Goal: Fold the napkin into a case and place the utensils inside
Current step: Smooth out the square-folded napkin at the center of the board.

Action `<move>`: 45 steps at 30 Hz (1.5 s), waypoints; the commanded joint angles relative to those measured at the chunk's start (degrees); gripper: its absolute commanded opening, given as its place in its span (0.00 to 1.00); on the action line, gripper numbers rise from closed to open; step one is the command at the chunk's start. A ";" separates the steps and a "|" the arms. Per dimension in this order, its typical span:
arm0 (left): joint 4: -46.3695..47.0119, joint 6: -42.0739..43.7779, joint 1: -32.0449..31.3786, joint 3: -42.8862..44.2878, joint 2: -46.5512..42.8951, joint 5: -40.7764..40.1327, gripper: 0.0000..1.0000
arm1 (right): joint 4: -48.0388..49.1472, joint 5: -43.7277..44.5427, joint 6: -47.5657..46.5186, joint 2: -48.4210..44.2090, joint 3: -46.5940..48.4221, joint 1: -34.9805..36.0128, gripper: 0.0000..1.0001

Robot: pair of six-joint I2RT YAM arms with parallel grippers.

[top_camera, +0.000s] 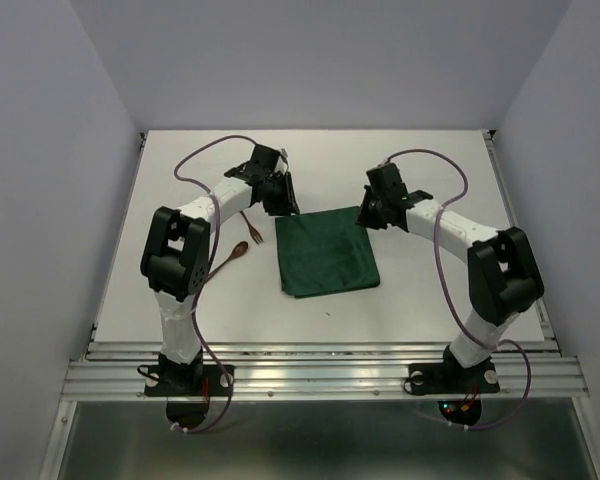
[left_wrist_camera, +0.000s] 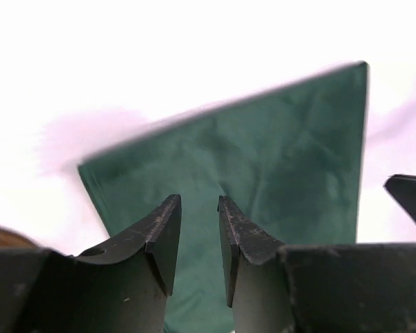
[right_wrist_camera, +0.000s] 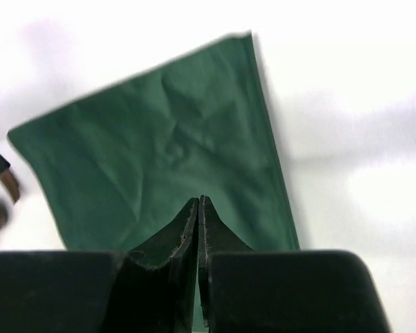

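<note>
The dark green napkin lies flat on the white table, filling only part of the left wrist view and of the right wrist view. My left gripper hangs over its far left corner, jaws open with only cloth showing in the gap behind them. My right gripper is at the far right corner, its jaws shut tight; no cloth shows between them. The wooden fork and spoon lie left of the napkin, apart from it.
The left arm's elbow stands just left of the utensils. The right arm's elbow is near the table's right edge. A metal rail runs along the near edge.
</note>
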 commanded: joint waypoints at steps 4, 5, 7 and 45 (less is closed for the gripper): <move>-1.62 0.38 0.61 5.55 7.81 -3.24 0.39 | 1.46 3.22 -3.28 13.41 14.51 -2.32 0.07; -1.62 0.47 0.61 5.64 7.83 -3.33 0.39 | 1.46 3.22 -3.28 14.83 14.54 -2.32 0.07; -1.54 0.64 0.61 5.29 9.14 -3.68 0.39 | 1.38 3.48 -3.11 17.38 16.64 -2.93 0.07; -7.42 1.61 1.40 -1.05 -12.30 -10.71 0.42 | 1.91 -5.57 1.56 -7.04 -19.13 1.02 0.07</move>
